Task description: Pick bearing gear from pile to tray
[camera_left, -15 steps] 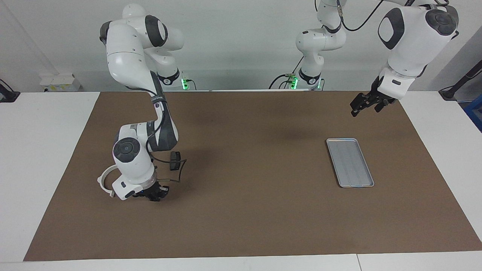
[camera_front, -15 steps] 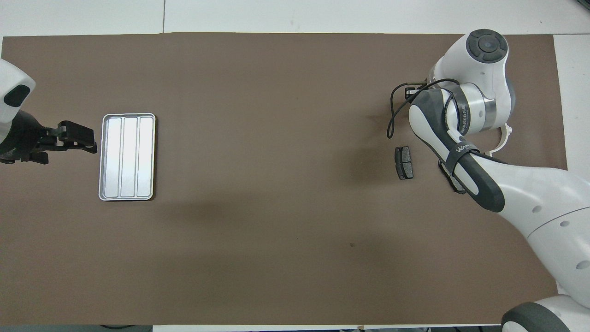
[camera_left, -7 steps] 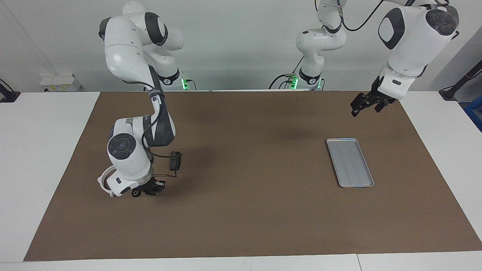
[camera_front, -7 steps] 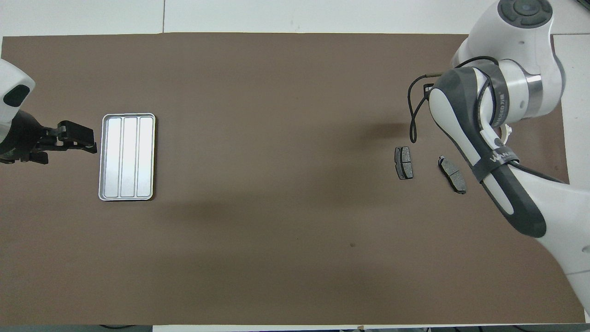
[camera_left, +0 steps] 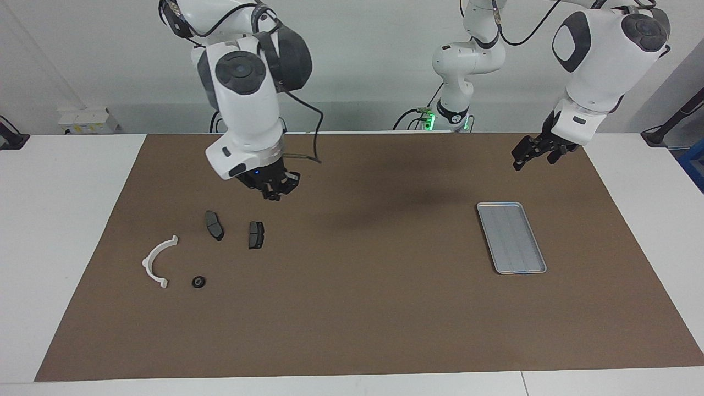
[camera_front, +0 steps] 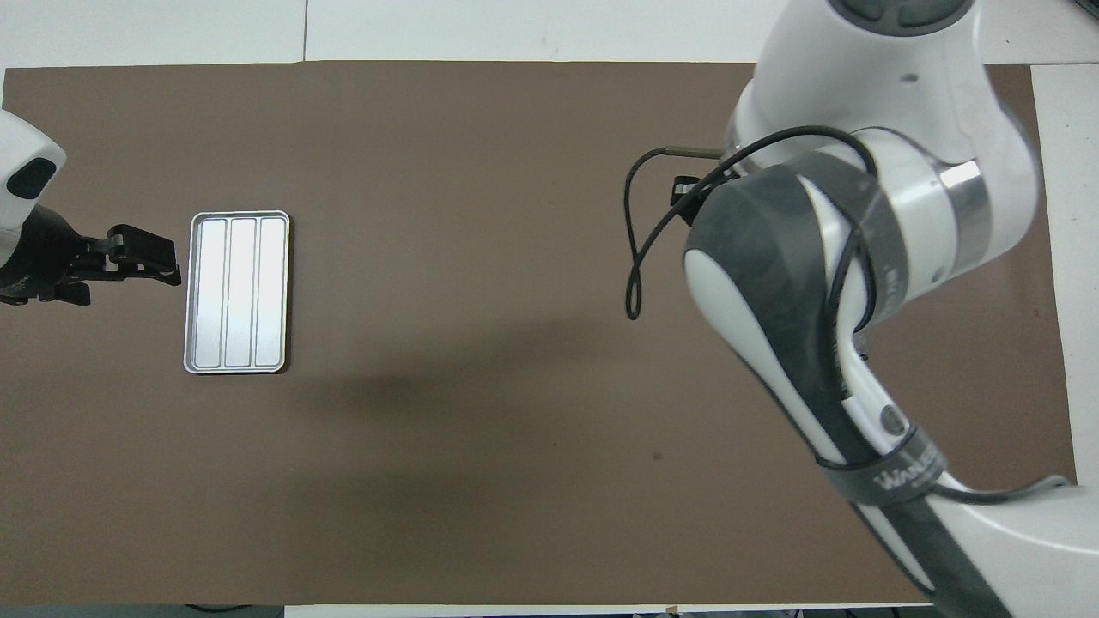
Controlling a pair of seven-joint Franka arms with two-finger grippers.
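The pile lies on the brown mat toward the right arm's end: a white half-ring bracket (camera_left: 157,261), two dark grey slabs (camera_left: 214,225) (camera_left: 256,234) and one small black round piece (camera_left: 198,281) beside the bracket. My right gripper (camera_left: 273,191) hangs high in the air over the mat by the slabs, touching nothing on the mat. In the overhead view the right arm covers the pile. The silver tray (camera_left: 511,237) lies empty toward the left arm's end and also shows in the overhead view (camera_front: 237,292). My left gripper (camera_left: 529,154) (camera_front: 146,262) waits in the air beside the tray.
A brown mat (camera_left: 363,308) covers most of the white table. A black cable (camera_front: 640,249) loops off the right arm's wrist. The right arm's big elbow fills that end of the overhead view (camera_front: 824,257).
My right gripper has risen from the mat beside the black round piece and swung up toward the table's middle. The pile is now uncovered in the facing view. The left arm has not moved.
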